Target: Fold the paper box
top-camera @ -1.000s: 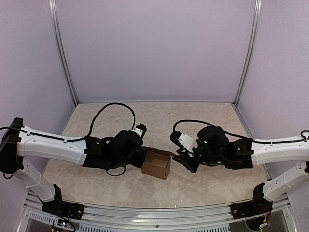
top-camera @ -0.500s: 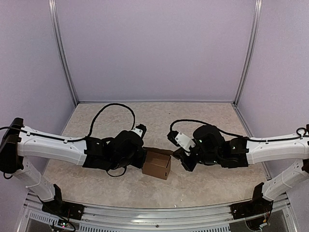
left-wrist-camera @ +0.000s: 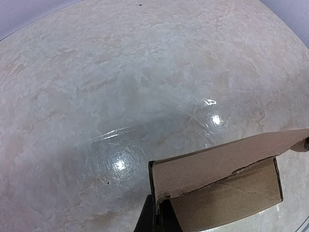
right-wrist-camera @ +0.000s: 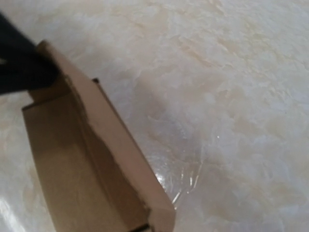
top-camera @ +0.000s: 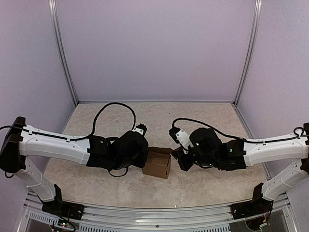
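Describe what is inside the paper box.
Only bare brown cardboard shows inside the paper box; its lower part lies out of frame, and a dark shape covers the upper corner.

You've got a plain brown paper box [top-camera: 157,165], beige marbled glossy table [top-camera: 207,113], pale lilac walls [top-camera: 154,48], white-and-black arms [top-camera: 53,145].

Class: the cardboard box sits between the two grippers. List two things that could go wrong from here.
1. The left gripper pinches only a thin corner of the paper box; a pull might tear or crease that wall, whose edge already looks ragged.
2. The right gripper is shut close beside the box; pushing could slide or tip the light box on the glossy table instead of folding it.
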